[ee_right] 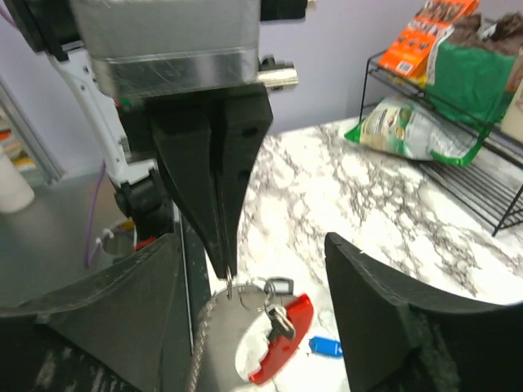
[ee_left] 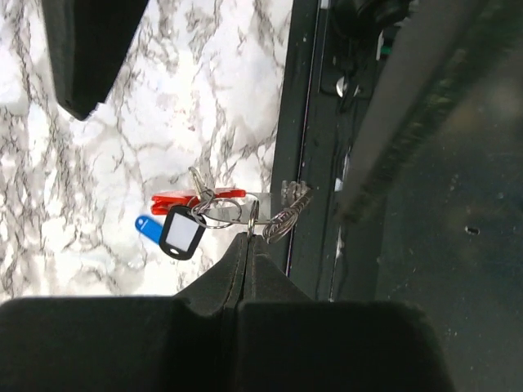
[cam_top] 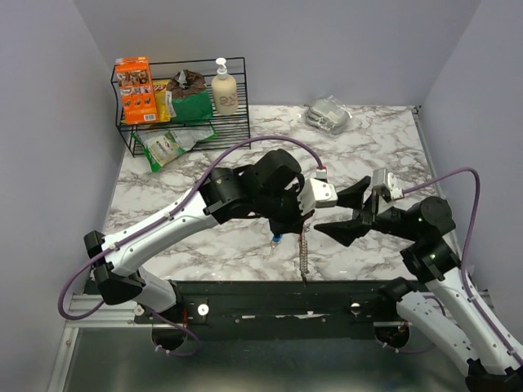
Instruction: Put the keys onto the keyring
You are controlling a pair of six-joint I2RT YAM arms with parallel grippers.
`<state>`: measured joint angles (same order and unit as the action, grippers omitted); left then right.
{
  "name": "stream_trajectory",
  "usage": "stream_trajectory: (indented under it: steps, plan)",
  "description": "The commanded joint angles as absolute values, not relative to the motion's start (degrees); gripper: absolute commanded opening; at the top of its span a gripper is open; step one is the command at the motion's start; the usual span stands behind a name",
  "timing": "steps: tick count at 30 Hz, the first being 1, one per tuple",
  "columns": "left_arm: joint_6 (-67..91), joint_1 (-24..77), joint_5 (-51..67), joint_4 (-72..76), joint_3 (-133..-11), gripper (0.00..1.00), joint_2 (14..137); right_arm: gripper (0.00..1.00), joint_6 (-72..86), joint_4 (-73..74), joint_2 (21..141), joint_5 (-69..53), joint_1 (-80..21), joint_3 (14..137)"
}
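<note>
My left gripper, its black wedge fingers pressed together, pinches a thin silver ring of the keyring. From it hang a curved red clip, silver keys and a chain half lost in shadow. A blue-headed key shows apart against the veined marble tabletop. My right gripper gapes empty alongside.

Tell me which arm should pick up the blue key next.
Left, probably. The right gripper is open and empty, closing in to take the keyring, which would free the left gripper.
</note>
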<state>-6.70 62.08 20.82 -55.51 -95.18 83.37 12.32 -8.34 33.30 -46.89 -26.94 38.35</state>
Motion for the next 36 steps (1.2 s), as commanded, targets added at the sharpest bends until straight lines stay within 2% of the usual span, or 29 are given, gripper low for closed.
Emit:
stream_trajectory:
  steps: [1,10,11,14,19,28,34,36]
  plan:
    - [-8.96,63.1,17.05,-60.99,-98.96,0.0,83.67,0.76,8.7,-2.55,34.28,-51.94,-27.16,39.82]
    - [-10.19,63.19,16.96,-62.58,-100.37,0.0,85.6,0.64,12.73,-7.29,37.96,-59.85,-27.16,37.44]
    - [-10.2,63.37,16.96,-62.49,-100.46,0.0,85.87,0.58,13.01,-7.64,38.84,-60.46,-27.16,37.35]
    - [-10.28,63.46,17.05,-62.67,-101.07,0.0,86.48,0.54,13.1,-7.73,39.72,-60.64,-27.16,36.92]
    - [-10.46,63.55,17.31,-62.05,-101.43,0.0,86.48,0.52,13.54,-7.82,40.95,-60.91,-27.16,36.3]
    - [-9.85,63.81,17.84,-60.3,-100.73,0.0,85.96,0.4,14.67,-9.58,41.31,-61.35,-27.16,33.84]
    - [-9.58,64.07,18.19,-59.15,-100.46,0.0,85.52,0.37,16.08,-11.86,41.22,-61.35,-27.16,32.43]
    - [-9.49,64.16,18.28,-58.97,-100.46,0.0,85.61,0.29,16.7,-13.0,41.22,-61.09,-27.16,32.26]
